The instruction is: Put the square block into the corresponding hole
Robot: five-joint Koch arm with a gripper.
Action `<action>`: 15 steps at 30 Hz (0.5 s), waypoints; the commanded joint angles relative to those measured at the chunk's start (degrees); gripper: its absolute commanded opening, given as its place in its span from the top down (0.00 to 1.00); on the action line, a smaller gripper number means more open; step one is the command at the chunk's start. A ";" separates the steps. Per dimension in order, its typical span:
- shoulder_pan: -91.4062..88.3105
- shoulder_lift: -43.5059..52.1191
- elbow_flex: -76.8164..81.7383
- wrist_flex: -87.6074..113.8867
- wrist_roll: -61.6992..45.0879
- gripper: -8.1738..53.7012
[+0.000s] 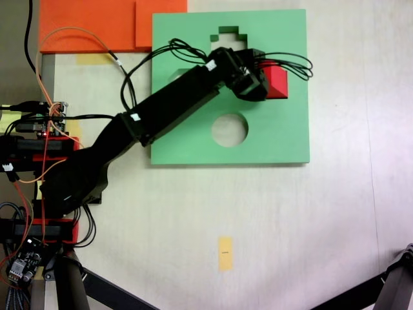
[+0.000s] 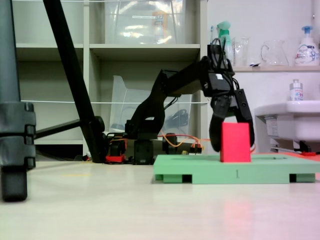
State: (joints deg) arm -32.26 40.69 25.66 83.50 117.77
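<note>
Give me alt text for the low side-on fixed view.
A black robot arm's gripper holds an upright red square block whose bottom sits at the flat green foam board. Shelves and a tripod leg stand behind.

One red block [image 1: 279, 82], one green board [image 1: 187, 139] with three cutouts, one yellow tape strip [image 1: 224, 252], two orange foam sheets [image 1: 84, 26].

orange foam sheets [image 1: 97, 26] top left | yellow tape strip [image 1: 224, 252] on table | shelving [image 2: 145, 47] behind
</note>
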 commanded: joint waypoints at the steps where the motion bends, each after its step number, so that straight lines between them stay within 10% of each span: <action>1: 0.18 0.09 -2.90 0.97 0.70 0.65; 15: 4.22 -2.11 -4.57 -2.90 -0.26 0.63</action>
State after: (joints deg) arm -29.62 37.62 22.85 83.58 117.25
